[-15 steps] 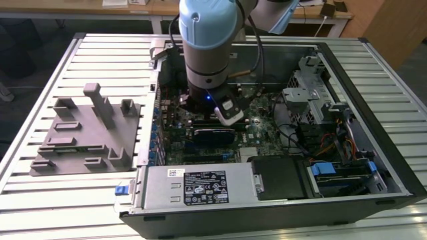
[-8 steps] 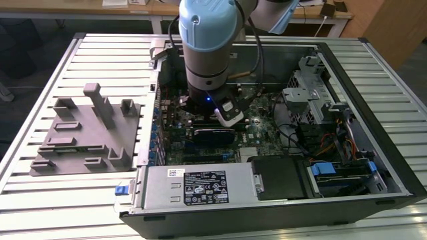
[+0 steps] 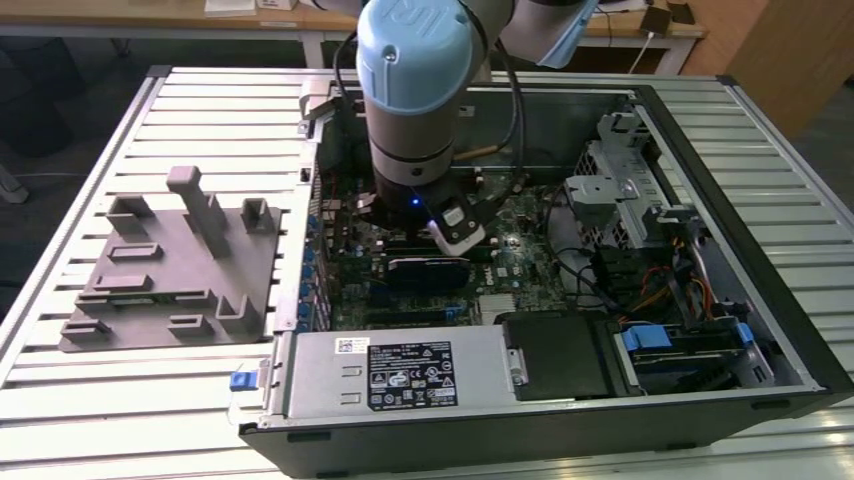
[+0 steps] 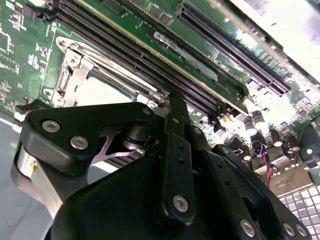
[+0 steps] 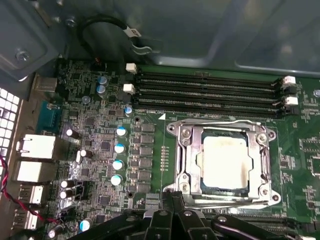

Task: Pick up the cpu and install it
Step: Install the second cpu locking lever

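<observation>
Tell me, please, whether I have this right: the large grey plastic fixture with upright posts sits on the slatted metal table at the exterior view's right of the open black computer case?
Not quite. The large grey plastic fixture with upright posts sits on the slatted metal table at the exterior view's left of the open black computer case, not its right. The exterior view shows this.

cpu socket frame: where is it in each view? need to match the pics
Exterior view: hidden behind the arm, mid-motherboard.
First wrist view: metal socket frame around a pale square, beside the memory slots.
Second wrist view: socket frame tilted, next to the same slots.
Shared landmark: the green motherboard in all three; the slots tie both wrist views together.
</observation>
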